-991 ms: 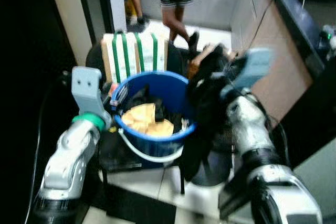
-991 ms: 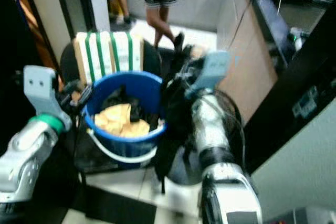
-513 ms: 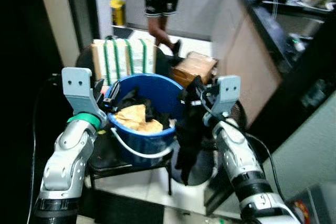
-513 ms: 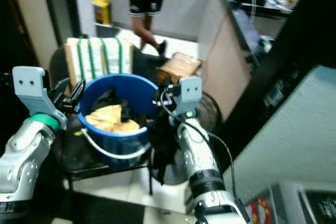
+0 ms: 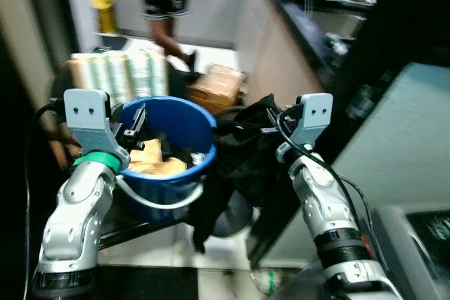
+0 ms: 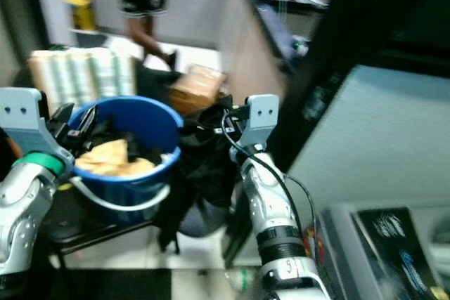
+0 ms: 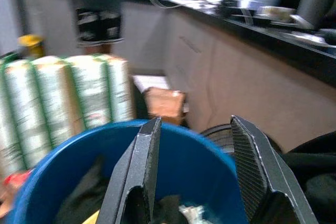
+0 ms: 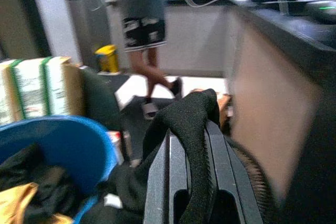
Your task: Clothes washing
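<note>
You've got one black garment (image 5: 242, 156) out of the blue bucket (image 5: 179, 114): it hangs just beside the rim, R side, draped over the right gripper (image 8: 191, 169), whose fingers are pressed together w/ the cloth pinched between. Left gripper (image 7: 191, 171) hovers at the bucket's near rim, fingers spread, holding nothing. Yellow cloth (image 5: 151, 159) + dark clothes are in the bucket, so you're prob. early: most laundry not yet moved. A person's legs (image 5: 165, 5) stand well behind.
</note>
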Controlling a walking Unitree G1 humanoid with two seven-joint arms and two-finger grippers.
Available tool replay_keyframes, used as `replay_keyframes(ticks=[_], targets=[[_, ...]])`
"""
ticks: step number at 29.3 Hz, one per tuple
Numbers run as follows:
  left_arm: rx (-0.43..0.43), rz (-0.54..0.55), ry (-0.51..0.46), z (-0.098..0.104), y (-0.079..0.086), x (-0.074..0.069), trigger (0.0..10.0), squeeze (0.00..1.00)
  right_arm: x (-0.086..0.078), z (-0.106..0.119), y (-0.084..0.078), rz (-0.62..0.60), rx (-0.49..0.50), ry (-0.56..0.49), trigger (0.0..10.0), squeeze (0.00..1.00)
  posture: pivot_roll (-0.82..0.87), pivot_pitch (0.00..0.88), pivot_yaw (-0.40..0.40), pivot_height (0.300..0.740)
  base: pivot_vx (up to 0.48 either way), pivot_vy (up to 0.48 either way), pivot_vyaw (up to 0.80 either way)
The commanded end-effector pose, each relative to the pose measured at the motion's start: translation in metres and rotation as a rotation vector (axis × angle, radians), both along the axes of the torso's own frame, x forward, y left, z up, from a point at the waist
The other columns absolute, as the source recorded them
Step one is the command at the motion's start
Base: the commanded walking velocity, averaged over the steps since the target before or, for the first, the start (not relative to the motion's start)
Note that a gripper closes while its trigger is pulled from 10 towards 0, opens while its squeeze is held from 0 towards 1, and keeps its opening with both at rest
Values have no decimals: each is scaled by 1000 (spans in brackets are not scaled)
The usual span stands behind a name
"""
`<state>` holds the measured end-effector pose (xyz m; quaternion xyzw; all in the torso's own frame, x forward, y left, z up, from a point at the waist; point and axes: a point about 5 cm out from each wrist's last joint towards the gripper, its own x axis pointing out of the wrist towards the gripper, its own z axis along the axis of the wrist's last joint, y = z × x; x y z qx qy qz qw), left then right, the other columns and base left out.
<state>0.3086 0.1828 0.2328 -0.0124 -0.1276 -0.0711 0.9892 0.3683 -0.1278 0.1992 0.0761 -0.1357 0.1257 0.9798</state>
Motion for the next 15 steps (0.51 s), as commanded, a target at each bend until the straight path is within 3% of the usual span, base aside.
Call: replay_keyframes(ticks=[1, 13, 14, 15], targets=[[13, -63, 15, -3, -10, -3, 10000, 0, 3, 16, -10, -33, 11, -45, 10000, 0, 67, 43, -59, 740, 0, 0, -800], [8, -157, 55, -10, -23, -7, 10000, 0, 4, 23, -32, -86, 2, -53, 10000, 0, 68, 44, -47, 740, 0, 0, -800], [3, -184, 63, -11, -25, -8, 10000, 0, 4, 23, -33, -75, 5, -55, 10000, 0, 68, 44, -47, 740, 0, 0, -800], [-23, -247, 71, -12, -29, -13, 10000, 0, -1, 21, -27, 75, 34, -31, 10000, 0, 67, 34, -45, 740, 0, 0, -800]])
